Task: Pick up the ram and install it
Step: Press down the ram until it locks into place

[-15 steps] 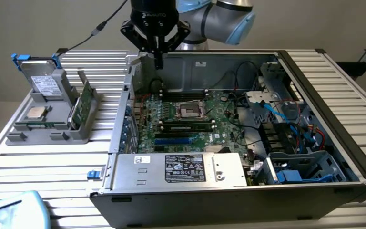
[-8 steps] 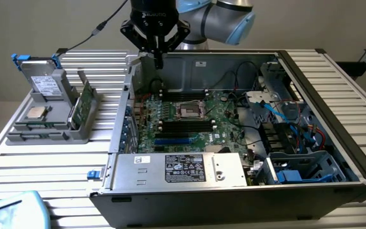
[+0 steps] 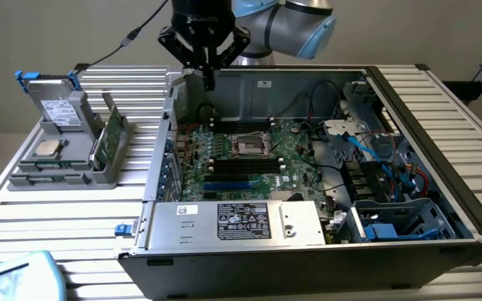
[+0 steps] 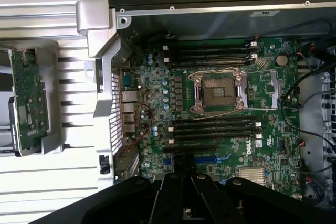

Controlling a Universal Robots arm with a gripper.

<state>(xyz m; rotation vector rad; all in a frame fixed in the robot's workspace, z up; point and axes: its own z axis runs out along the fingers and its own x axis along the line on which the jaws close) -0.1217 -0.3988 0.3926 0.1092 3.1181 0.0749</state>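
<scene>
Hanging from the arm above the far edge of the open computer case (image 3: 250, 89), the gripper (image 3: 209, 75) points straight down, its two fingers pressed together with nothing between them. In the wrist view the gripper (image 4: 184, 179) shows as dark closed fingers over the near part of the motherboard (image 4: 152, 103).

The ram (image 3: 107, 137) is not in the case. It stands on its long edge, leaning a little, in a grey holder (image 3: 57, 177) on the slatted table (image 3: 48, 219), on the exterior view's left of the case and well apart from the gripper. From the wrist camera a green expansion card appears set in that grey holder (image 4: 52, 142), outside the case's metal side wall. A small silver processor chip (image 3: 47, 148) lies flat in the same holder, and a drive with blue clips (image 3: 55, 106) stands at its far end.

Inside the case the green motherboard (image 3: 262, 172) lies flat. The processor socket (image 4: 219, 92) sits in the middle of it, with rows of long black slots (image 4: 215, 128) on both sides of it. A metal power supply box (image 3: 233, 222) with a label fills the near side of the case
</scene>
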